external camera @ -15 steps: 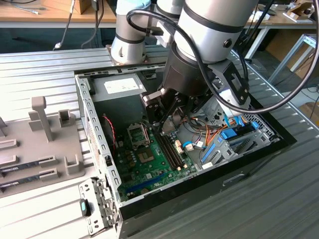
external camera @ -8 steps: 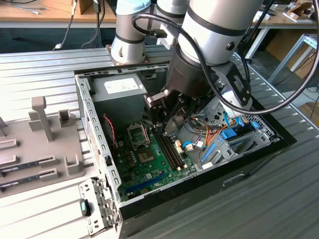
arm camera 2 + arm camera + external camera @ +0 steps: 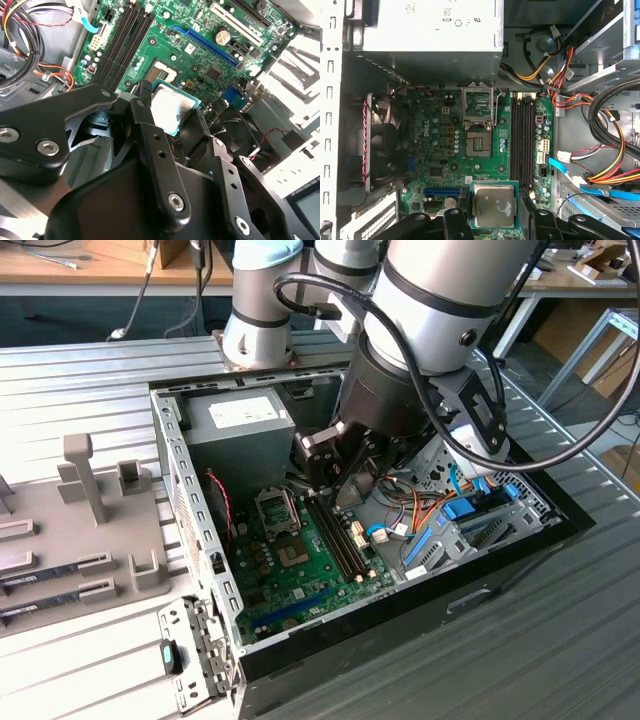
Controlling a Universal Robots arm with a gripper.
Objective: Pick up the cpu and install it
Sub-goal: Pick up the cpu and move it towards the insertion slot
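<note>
Gripper (image 3: 171, 103) linkage is seen closest in the second wrist view, with black arms and bolts in the foreground. Jaws are clamped on the cpu (image 3: 174, 111), one finger on each of two opposite edges. Its metal lid is turned to the camera and the green rim is visible.

In the first wrist view the cpu (image 3: 493, 206) is held flat between the fingers (image 3: 465, 202), above the motherboard (image 3: 437, 150) and, as far as can be judged, clear of its surface. Socket (image 3: 479, 145) is found open and empty, with the load plate (image 3: 478, 106) raised toward the power supply (image 3: 430, 25). Memory slots (image 3: 522, 135) run just beside the socket. Chip is not over the socket. It is offset toward the memory slots.

Step judged: pick-up done, carry to the socket in hand, seating not yet done. Next move is judged to call for the chip being centred over the socket, squared to the frame, kept level and lowered with no side load, since the contacts are easily damaged. Notch orientation cannot be checked from these views.
</note>
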